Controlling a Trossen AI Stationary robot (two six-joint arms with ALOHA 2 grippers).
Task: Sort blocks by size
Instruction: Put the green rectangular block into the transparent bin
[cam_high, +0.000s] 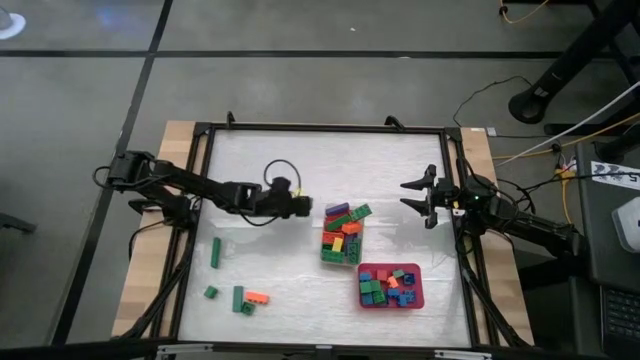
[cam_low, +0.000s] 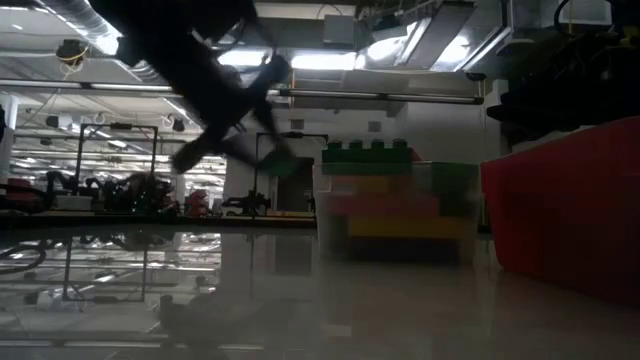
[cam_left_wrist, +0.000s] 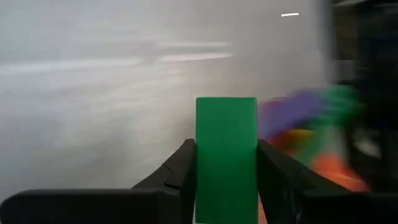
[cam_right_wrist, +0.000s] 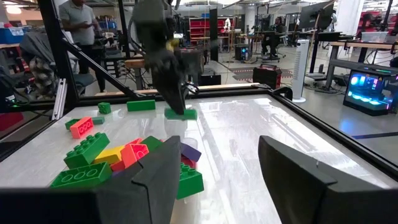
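A few loose blocks (cam_high: 238, 298) lie at the near left of the surface (cam_high: 400, 180). The left end effector (cam_left_wrist: 226, 163) is clamped on a green block (cam_left_wrist: 226, 155), just left of the clear tub (cam_high: 341, 240) heaped with blocks. Nearer and to the right, the red tray (cam_high: 391, 286) holds small ones. At the right edge the right end effector (cam_high: 417, 198) hovers, fingers apart, holding nothing.

Claw (cam_left_wrist: 226, 180) grips green block (cam_left_wrist: 226, 155); background blurred.
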